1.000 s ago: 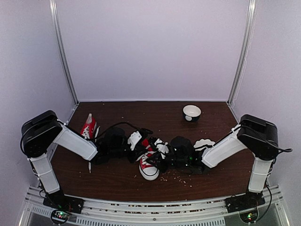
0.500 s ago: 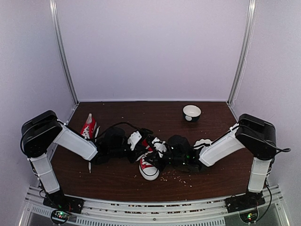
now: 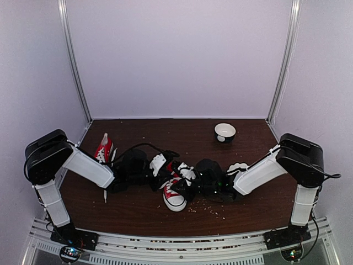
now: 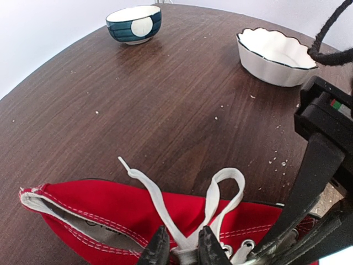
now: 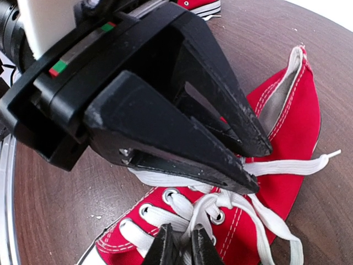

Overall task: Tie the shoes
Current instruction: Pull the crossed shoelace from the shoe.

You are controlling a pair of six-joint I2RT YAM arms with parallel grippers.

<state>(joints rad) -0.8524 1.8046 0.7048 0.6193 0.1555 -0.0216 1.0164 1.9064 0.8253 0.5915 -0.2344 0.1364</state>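
- Centre shoe (image 3: pixel 174 199): long axis runs near-to-far, white toe toward the arm bases.
- Left gripper (image 4: pixel 183 248): pinching the laces (image 4: pixel 212 194).
- Right gripper (image 5: pixel 182 247): nipped narrowly on the laces.

Middle shoe (image 3: pixel 175 201) mostly covered from above, pinched lace (image 4: pixel 209 204) cut off by lower edge, table specks (image 3: pixel 207 207) unidentifiable

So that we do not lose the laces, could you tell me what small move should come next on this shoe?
Probably close the right fingers fully on the lace they straddle above the eyelets, before any pull. The left fingers pinch their strand on the red shoe.
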